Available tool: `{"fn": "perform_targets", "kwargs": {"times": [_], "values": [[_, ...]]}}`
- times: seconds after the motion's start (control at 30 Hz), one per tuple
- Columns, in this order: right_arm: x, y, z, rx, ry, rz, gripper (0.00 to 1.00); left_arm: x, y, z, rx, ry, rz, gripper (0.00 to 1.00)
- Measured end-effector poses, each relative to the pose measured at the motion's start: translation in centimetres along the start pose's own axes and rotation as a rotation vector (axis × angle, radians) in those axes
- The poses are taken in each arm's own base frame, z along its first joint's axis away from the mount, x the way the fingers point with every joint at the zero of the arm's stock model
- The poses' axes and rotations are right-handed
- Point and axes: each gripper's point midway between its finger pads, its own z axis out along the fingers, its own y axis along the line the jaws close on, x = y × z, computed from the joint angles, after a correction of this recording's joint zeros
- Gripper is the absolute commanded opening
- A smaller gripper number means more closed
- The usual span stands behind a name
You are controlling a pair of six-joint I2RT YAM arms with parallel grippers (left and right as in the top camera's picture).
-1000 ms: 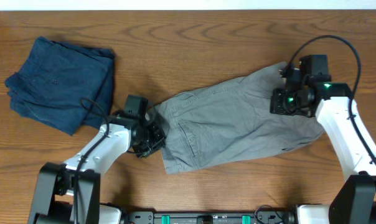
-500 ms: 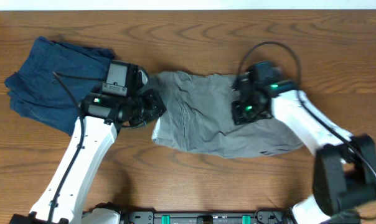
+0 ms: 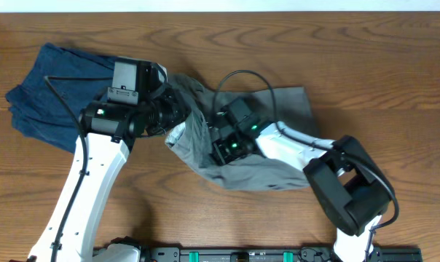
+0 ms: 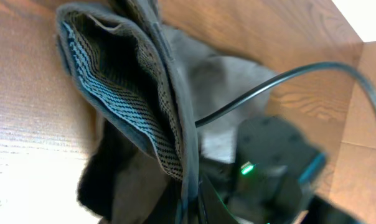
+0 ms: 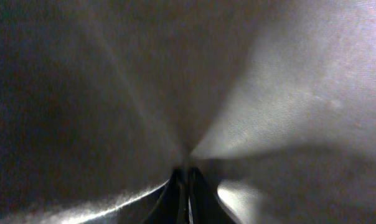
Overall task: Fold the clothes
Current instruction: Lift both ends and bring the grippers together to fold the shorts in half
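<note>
The light-grey shorts (image 3: 278, 164) lie bunched and partly folded in the middle of the table. My left gripper (image 3: 178, 116) is shut on the waistband end, lifted at the shorts' left; the left wrist view shows the paler waistband lining (image 4: 129, 93) hanging from the jaws. My right gripper (image 3: 218, 145) is shut on a pinch of grey cloth, pulled leftward close to the left gripper. In the right wrist view the shorts' fabric (image 5: 287, 81) fills the frame and puckers at the closed fingertips (image 5: 187, 180).
A dark navy-blue folded garment (image 3: 56, 94) lies at the back left, just behind my left arm. The wooden table (image 3: 395, 80) shows to the right and front. The right arm's black cable (image 3: 238, 76) loops over the shorts.
Both grippers moved with the cloth: the right one swept far left across the shorts, folding the leg end over. The left one lifted the waistband up and back. The shorts are now bunched.
</note>
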Motion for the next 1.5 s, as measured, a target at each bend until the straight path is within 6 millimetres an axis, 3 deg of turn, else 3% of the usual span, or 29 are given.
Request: {"fn": "perform_targets", "kwargs": {"times": [0.17, 0.27, 0.37, 0.53, 0.67, 0.83, 1.2, 1.4, 1.5], "values": [[0.1, 0.2, -0.1, 0.026, 0.016, 0.005, 0.06, 0.4, 0.2, -0.2, -0.012, 0.015, -0.008, 0.07], [0.3, -1.3, -2.0, 0.098, 0.033, 0.054, 0.06, 0.4, 0.2, -0.2, -0.012, 0.015, -0.007, 0.06], [-0.6, -4.1, -6.3, 0.2, -0.013, 0.127, 0.08, 0.3, 0.2, -0.2, -0.012, 0.014, -0.005, 0.06], [-1.2, -10.5, -16.3, 0.41, -0.135, 0.286, 0.08, 0.3, 0.2, -0.2, -0.012, 0.015, -0.005, 0.06], [1.7, -14.5, -19.1, 0.506, -0.077, 0.387, 0.07, 0.3, 0.2, -0.2, -0.012, 0.015, -0.005, 0.06], [5.3, -17.9, -18.8, 0.563, 0.003, 0.471, 0.07, 0.3, 0.2, -0.2, -0.012, 0.015, -0.005, 0.06], [9.8, -20.3, -15.0, 0.596, 0.022, 0.475, 0.08, 0.8, -1.2, 0.2, 0.014, 0.018, 0.037, 0.06], [9.5, -19.8, -14.5, 0.595, -0.018, 0.44, 0.08, 1.5, -3.6, 0.8, 0.069, 0.014, 0.04, 0.06], [9.2, -19.0, -13.9, 0.589, -0.021, 0.419, 0.08, 1.9, -5.8, 1.2, 0.124, 0.005, 0.043, 0.06]]}}
